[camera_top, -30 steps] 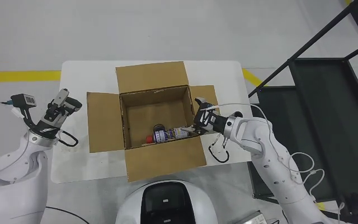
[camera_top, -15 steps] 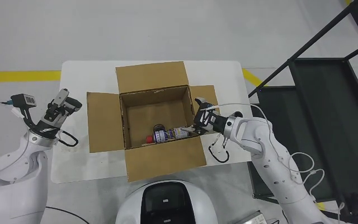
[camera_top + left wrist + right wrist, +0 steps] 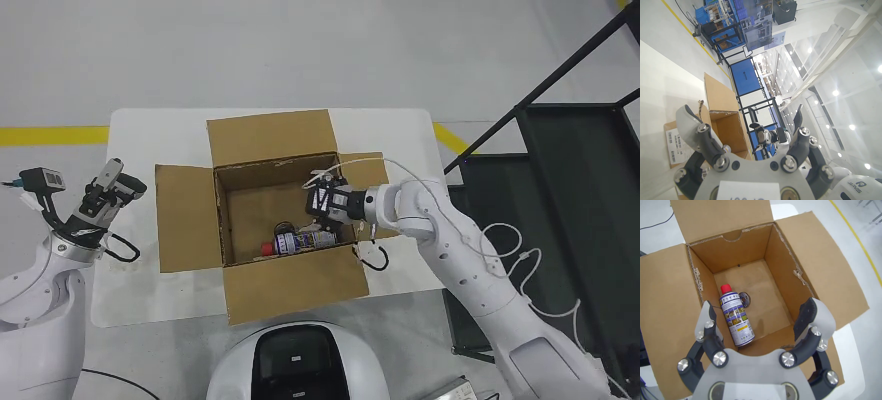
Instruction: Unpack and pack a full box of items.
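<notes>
Right gripper (image 3: 320, 200): position now inward from the right wall of the box (image 3: 270, 135), above the interior, over the spray can (image 3: 305, 240).

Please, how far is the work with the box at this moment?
Done: the box has all four flaps open, and a spray can and a small metal disc are on its floor. In hand: nothing; the right gripper hangs open over the box, the left gripper is open beside it. Left: probably gripping the spray can.
</notes>
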